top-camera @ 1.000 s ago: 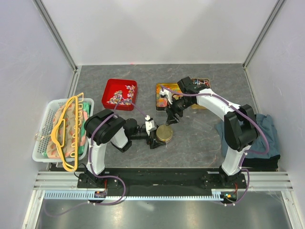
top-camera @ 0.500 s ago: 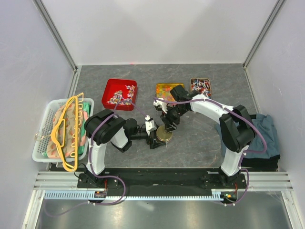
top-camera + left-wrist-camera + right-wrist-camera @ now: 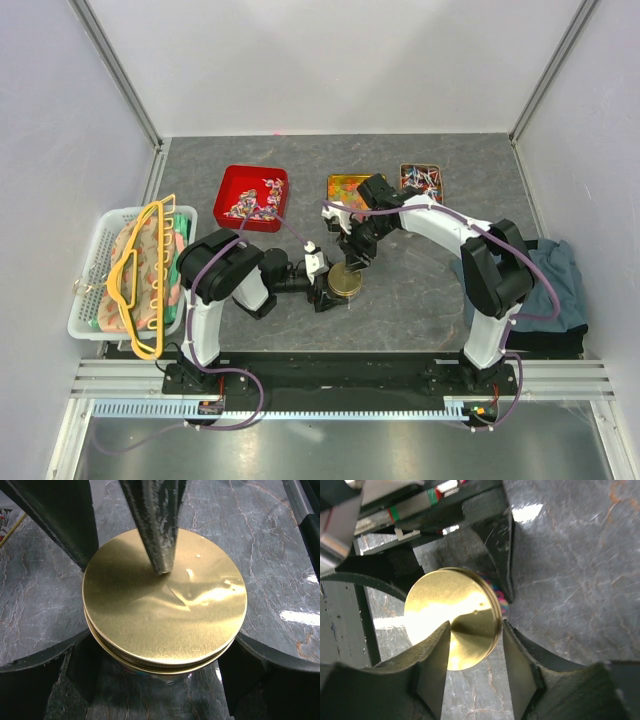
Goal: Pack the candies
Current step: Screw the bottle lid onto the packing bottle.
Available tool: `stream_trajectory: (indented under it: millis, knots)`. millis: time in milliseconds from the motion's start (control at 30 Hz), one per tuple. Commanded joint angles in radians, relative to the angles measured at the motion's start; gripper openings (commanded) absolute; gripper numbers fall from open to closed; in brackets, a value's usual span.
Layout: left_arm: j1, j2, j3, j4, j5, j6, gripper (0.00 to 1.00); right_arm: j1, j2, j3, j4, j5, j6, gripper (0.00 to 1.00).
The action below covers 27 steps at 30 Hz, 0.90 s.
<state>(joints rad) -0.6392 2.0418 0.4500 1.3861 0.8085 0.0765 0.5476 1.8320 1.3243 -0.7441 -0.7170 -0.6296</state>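
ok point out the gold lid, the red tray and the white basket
gold lid point(image 3: 170, 610), left wrist view, middle of top
red tray point(image 3: 257, 170), top view, far rim
white basket point(image 3: 88, 270), top view, left wall

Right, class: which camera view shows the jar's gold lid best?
Left wrist: the gold lid fills the frame, face and rim clear. Right wrist shows it smaller, partly behind the right gripper. The top view shows only a tiny disc.

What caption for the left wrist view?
Left gripper holds the gold-lidded jar; one right-arm finger over its lid.
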Motion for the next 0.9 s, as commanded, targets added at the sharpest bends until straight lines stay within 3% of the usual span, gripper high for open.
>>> stream_trajectory:
  millis: [0, 200, 400, 500, 867]
  knots:
    - [-0.007, 0.026, -0.001, 0.277, 0.001, -0.044, 0.87, -0.002, 0.029, 0.067, -0.011, -0.027, -0.024, 0.50]
    - [-0.007, 0.027, 0.001, 0.277, -0.005, -0.046, 0.87, -0.003, 0.020, 0.055, -0.020, -0.032, -0.035, 0.46]
    - [-0.005, 0.027, 0.001, 0.277, -0.020, -0.047, 0.87, -0.008, -0.013, 0.009, -0.044, -0.032, -0.047, 0.28]
    - [-0.002, 0.029, 0.004, 0.277, -0.023, -0.052, 0.87, -0.014, -0.026, -0.010, -0.063, -0.029, -0.058, 0.24]
    - [0.010, 0.032, 0.010, 0.277, -0.034, -0.067, 0.87, -0.023, -0.083, -0.088, -0.110, -0.013, -0.091, 0.18]
